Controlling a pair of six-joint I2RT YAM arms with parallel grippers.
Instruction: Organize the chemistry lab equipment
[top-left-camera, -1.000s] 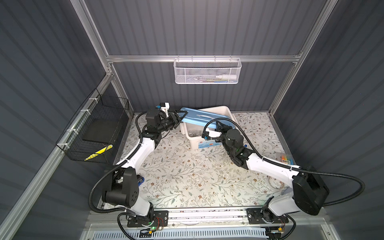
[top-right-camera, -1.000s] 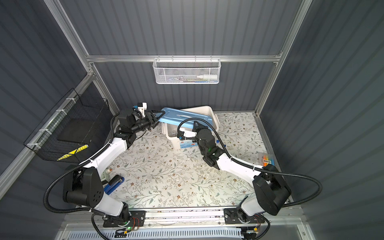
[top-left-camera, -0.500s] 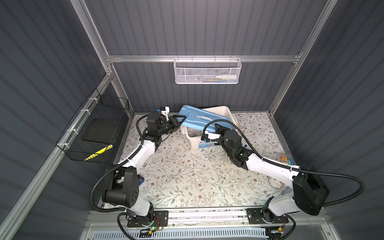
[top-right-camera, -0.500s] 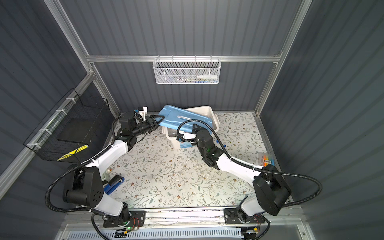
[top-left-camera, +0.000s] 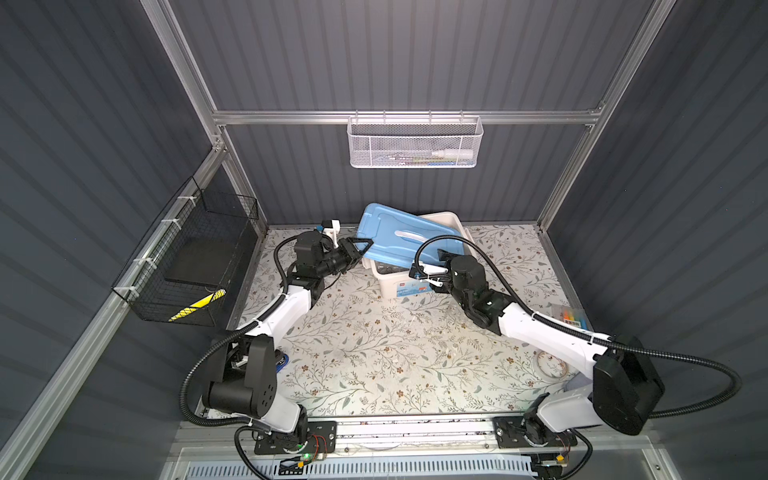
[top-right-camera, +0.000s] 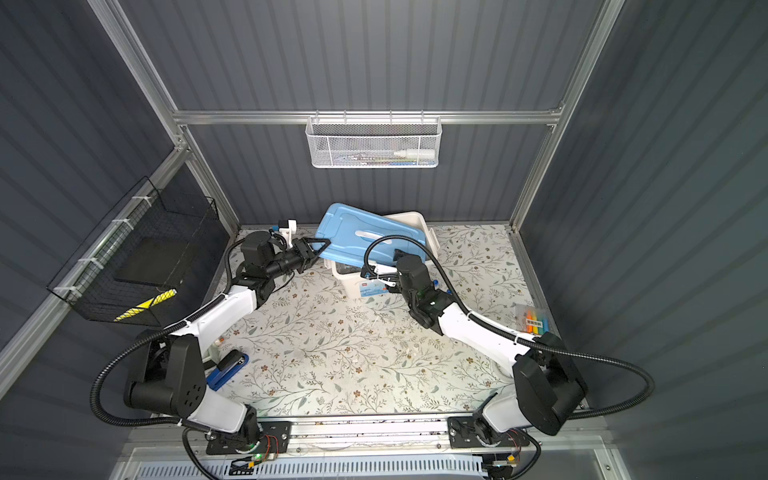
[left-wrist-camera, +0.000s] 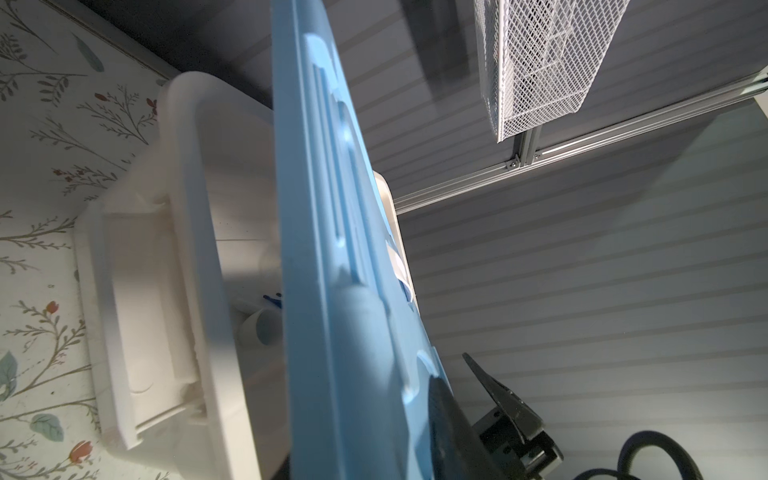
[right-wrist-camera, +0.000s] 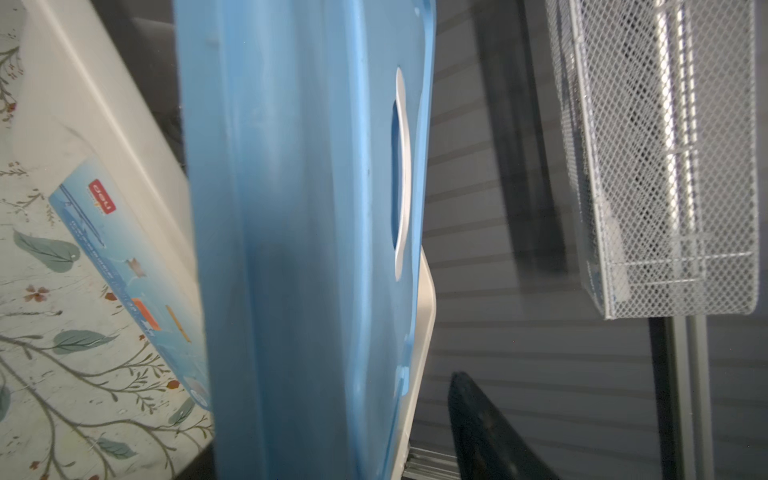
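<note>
A white storage bin stands at the back of the table. A blue lid lies tilted across it, with its left end raised past the rim. My left gripper is shut on that left edge, and one black finger lies flat on the lid. My right gripper is open at the lid's front right edge. Its finger stands apart from the lid. Inside the bin a small white bowl shows. The rest of the equipment is hidden.
A white mesh basket hangs on the back wall and a black wire basket on the left wall. A pack of coloured markers lies at the right edge. A blue-black stapler sits by the left arm's base.
The left jaws have closed onto the lid's left edge. The right jaws have spread and come off the lid. The lid has shifted slightly.
</note>
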